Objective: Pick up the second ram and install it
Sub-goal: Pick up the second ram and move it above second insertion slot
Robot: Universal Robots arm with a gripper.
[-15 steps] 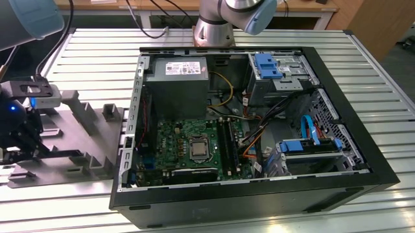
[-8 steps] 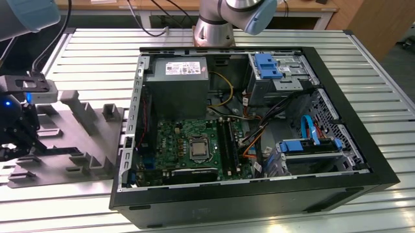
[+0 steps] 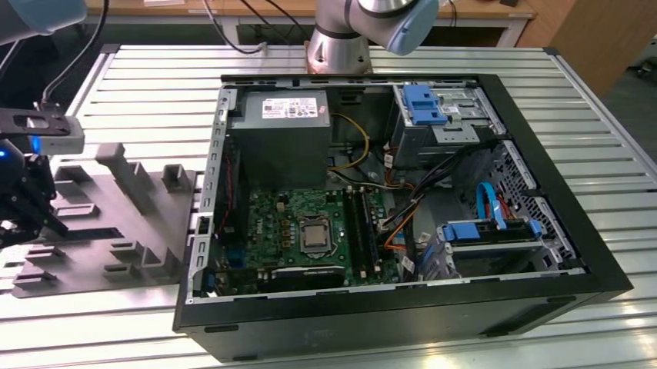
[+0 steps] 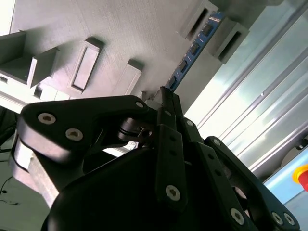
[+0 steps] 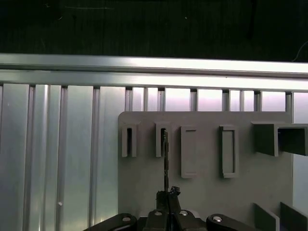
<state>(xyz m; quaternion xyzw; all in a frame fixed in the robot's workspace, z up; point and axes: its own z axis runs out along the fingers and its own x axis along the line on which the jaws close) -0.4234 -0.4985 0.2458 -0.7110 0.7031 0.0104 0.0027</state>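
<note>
Claw: drawn in narrow, its two black fingers pressed onto the near end of the second ram, so it is gripping the stick by its broad faces.
Second ram: a blue stick with black chips. In the first wrist view it appears edge-on as a thin dark line running from the fingertips to a slotted block.
Ram's far end: it reaches one of the raised slotted blocks of the grey tray. In the second wrist view it runs between two such blocks. Whether it is seated in the slot or lifted clear of it, I cannot tell.
Grey tray: a moulded plastic plate with raised blocks, flat on the desk just beside the computer case, on the exterior view's left.
Arm end: in the exterior view its dark body hangs over the tray's outer edge at the far left, well apart from the case.
Computer case: a black tower lying on its side, open upward.
Inside the case: a green circuit board with long black slot strips, and a grey power box beside it.
Desk: ribbed aluminium slats, carrying tray and case.
</note>
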